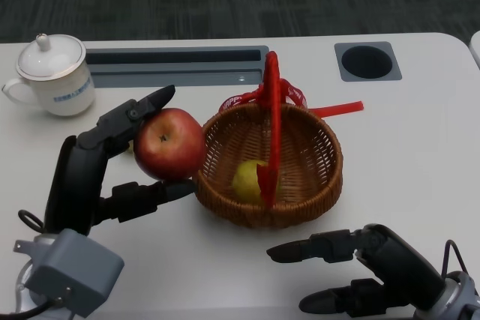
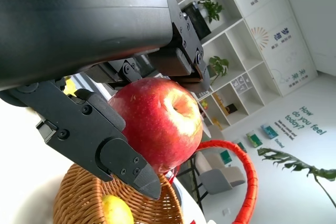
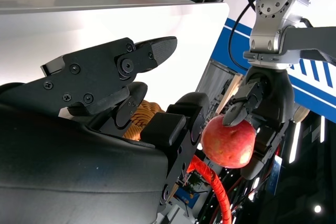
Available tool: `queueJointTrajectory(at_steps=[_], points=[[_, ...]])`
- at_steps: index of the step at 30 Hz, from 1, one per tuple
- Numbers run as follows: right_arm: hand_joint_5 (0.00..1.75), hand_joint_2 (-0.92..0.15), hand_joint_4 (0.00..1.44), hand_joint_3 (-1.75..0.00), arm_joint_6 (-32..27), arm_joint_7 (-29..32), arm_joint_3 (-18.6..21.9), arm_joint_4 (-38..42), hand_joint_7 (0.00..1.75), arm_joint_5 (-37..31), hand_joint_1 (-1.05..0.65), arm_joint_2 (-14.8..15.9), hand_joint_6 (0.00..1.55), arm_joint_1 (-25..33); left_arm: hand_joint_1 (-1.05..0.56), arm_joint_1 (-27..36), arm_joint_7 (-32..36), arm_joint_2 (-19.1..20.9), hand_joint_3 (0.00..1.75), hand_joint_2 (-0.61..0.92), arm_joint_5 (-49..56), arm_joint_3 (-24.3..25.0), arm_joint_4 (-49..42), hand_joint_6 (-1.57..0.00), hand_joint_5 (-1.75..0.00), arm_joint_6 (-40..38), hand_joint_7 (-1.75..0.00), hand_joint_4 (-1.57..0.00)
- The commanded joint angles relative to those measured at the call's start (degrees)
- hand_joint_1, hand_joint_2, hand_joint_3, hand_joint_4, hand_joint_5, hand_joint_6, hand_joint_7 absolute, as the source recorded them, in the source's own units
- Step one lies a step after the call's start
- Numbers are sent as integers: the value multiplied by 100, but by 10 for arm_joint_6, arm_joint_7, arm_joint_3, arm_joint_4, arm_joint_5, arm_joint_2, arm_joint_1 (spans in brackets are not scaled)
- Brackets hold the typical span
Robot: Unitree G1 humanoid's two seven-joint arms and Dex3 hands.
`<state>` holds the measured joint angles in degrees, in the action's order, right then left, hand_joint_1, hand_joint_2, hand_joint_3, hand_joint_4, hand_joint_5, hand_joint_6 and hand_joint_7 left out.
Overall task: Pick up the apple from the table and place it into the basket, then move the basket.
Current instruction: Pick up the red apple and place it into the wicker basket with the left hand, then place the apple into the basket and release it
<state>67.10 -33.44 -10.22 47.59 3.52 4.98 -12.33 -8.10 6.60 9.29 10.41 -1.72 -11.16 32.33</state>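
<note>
My left hand [image 1: 112, 162] grips a red apple [image 1: 169, 144] between its fingers, lifted off the table just left of the basket's rim. The left wrist view shows the same apple [image 2: 157, 121] held between black fingers [image 2: 100, 137] above the basket [image 2: 89, 200]. The wicker basket [image 1: 315, 177] with a red handle [image 1: 272, 121] stands mid-table and holds a yellow-green fruit [image 1: 249, 180]. My right hand [image 1: 375, 267] hovers open near the table's front edge, below the basket. In the right wrist view, the apple [image 3: 229, 141] sits in the other hand.
A white lidded cup [image 1: 52, 74] stands at the back left. Along the table's back run a grey cable slot [image 1: 176, 67] and a round grommet hole [image 1: 367, 61]. A red ribbon [image 1: 337, 109] trails behind the basket.
</note>
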Motion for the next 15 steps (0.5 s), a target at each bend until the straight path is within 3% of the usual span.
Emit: queueJointTrajectory(at_steps=[1,15], points=[[0,-88,90,0,9,4,2,5,0,4,-38,5,82,-4,-21,-17,-5,0,0,83,-3,7,13,-107,-3,5,0,-121],[0,-89,91,0,23,11,4,8,0,4,-38,1,84,5,-23,-104,-2,-38,0,84,21,-21,-102,-107,-1,25,0,-121]])
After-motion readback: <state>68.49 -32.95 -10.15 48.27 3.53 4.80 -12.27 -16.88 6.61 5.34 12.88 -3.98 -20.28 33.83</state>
